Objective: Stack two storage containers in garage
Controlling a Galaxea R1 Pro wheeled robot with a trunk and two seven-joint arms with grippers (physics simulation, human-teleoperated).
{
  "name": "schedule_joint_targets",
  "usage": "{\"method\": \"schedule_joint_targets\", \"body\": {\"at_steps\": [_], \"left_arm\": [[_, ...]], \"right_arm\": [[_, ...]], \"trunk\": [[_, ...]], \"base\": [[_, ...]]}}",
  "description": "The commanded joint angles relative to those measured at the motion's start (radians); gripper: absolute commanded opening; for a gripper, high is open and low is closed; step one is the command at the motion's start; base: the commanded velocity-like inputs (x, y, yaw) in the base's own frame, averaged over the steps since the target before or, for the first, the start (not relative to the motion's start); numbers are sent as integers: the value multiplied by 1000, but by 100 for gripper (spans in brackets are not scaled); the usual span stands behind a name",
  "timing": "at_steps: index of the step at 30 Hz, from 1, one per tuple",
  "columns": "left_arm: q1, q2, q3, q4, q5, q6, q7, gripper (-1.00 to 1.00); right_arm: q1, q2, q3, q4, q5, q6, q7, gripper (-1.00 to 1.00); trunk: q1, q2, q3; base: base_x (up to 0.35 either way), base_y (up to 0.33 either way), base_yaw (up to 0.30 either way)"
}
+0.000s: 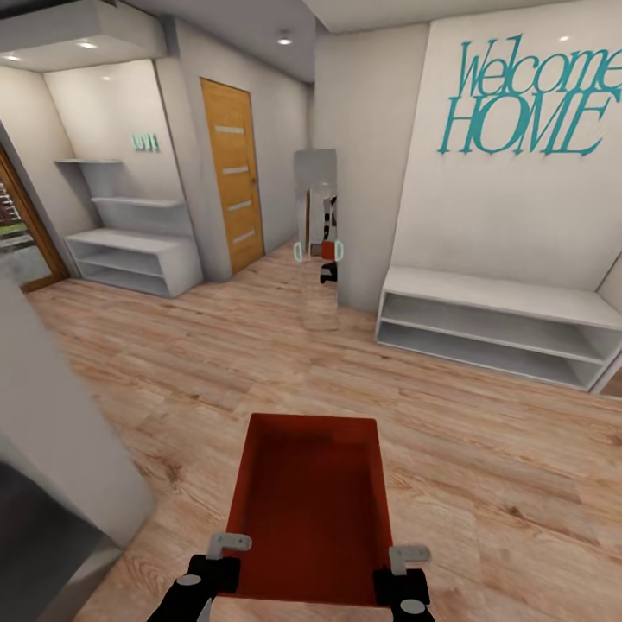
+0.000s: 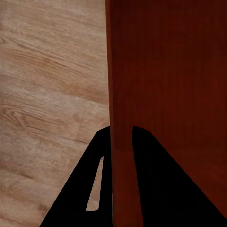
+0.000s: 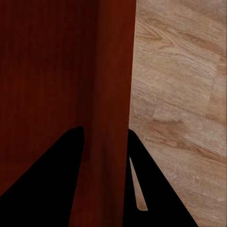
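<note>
Head camera first: we carry one storage container (image 1: pixel 309 510), a smooth orange-red open bin, above light wood-plank floor (image 1: pixel 173 363) in a hallway, garage not reached, stacking undone. Left wrist: our left gripper (image 2: pixel 122 142) is clamped on its straight side wall. Right wrist: our right gripper (image 3: pixel 105 142) pinches the opposite wall likewise.

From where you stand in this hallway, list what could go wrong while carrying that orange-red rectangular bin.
1. The orange-red rectangular bin is held only at its near end, the left gripper and right gripper each pinching a thin side wall; the far end could sag or slip.
2. The grey wall corner sits close on the left; a turn might clip it.
3. The tall narrow mirror and low white bench shelf stand ahead, so driving straight risks collision.
</note>
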Motion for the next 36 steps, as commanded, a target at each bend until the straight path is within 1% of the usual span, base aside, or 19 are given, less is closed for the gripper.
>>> {"method": "schedule_joint_targets", "body": {"at_steps": [1, 28, 36], "left_arm": [[1, 0, -28, 49, -94, 6, 12, -100], [1, 0, -28, 49, -94, 6, 12, -100], [1, 0, -28, 49, -94, 6, 12, -100]], "right_arm": [[-7, 0, -5, -3, 0, -5, -91, -100], [-7, 1, -5, -3, 0, -5, -99, -100], [-7, -1, -5, -3, -1, -5, -98, -100]], "trunk": [[1, -1, -1], [1, -1, -1], [1, -1, -1]], "base": [[322, 0, 0], [322, 0, 2], [322, 0, 232]]}}
